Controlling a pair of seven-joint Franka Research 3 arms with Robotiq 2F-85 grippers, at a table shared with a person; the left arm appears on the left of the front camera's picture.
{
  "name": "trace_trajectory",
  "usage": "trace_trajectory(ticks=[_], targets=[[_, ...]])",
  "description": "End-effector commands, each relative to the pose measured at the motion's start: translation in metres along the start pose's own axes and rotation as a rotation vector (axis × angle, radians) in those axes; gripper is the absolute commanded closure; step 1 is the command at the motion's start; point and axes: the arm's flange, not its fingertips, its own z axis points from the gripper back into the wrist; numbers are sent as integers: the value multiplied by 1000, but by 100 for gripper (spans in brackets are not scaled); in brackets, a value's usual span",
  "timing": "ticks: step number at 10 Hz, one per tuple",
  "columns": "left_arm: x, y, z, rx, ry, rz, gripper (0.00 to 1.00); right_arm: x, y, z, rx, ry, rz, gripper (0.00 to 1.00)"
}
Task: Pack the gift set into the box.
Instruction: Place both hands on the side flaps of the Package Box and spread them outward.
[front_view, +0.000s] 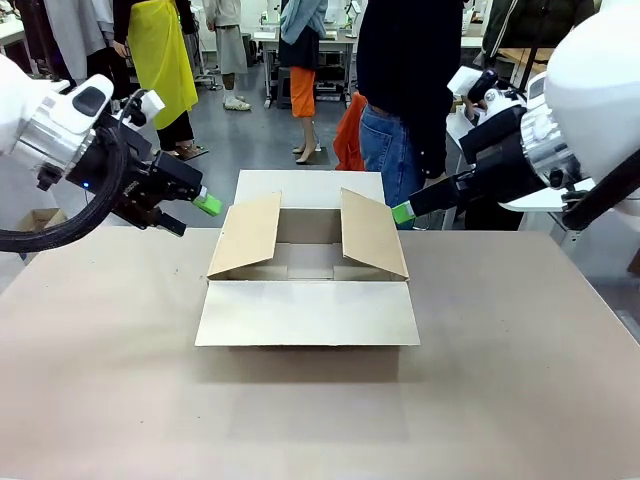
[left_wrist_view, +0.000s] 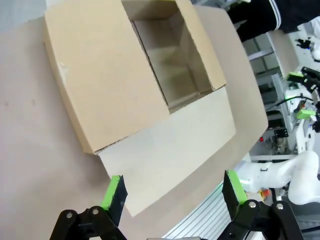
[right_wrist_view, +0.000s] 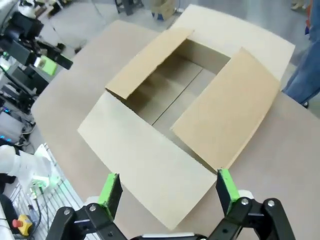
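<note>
The box (front_view: 305, 312) sits open in the middle of the surface (front_view: 520, 380). Its near flap and far flap lie folded out flat, and its two side flaps stand tilted up and inward. What shows of its inside is bare cardboard floor. A person (front_view: 410, 90) stands just behind the box.

The left gripper (front_view: 195, 212) hangs in the air to the left of the box, above its top. Its jaws are spread wide and hold nothing. The right gripper (front_view: 403, 212) hangs at the box's far right corner, near the right side flap. Its jaws are also wide apart and empty.

The box looks like plain corrugated board, so it is probably light. The walls should be stiff, while the flaps hinge freely at their creases. Being empty, it would likely slide on the surface at a light push. A flap's free edge or the wall rim looks thin enough to pinch. A hold near a crease would bend the board less than one at a flap's tip.
</note>
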Motion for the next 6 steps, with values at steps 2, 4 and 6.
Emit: trace_trajectory(ticks=[2, 4, 6], targets=[[-22, -13, 25, -9, -63, -17, 0, 0, 9, 13, 26, 50, -36, 0], [-16, -22, 10, -4, -14, -103, 0, -2, 6, 3, 26, 19, -11, 0], [9, -58, 0, 30, 10, -155, 0, -7, 5, -16, -17, -13, -20, 0]])
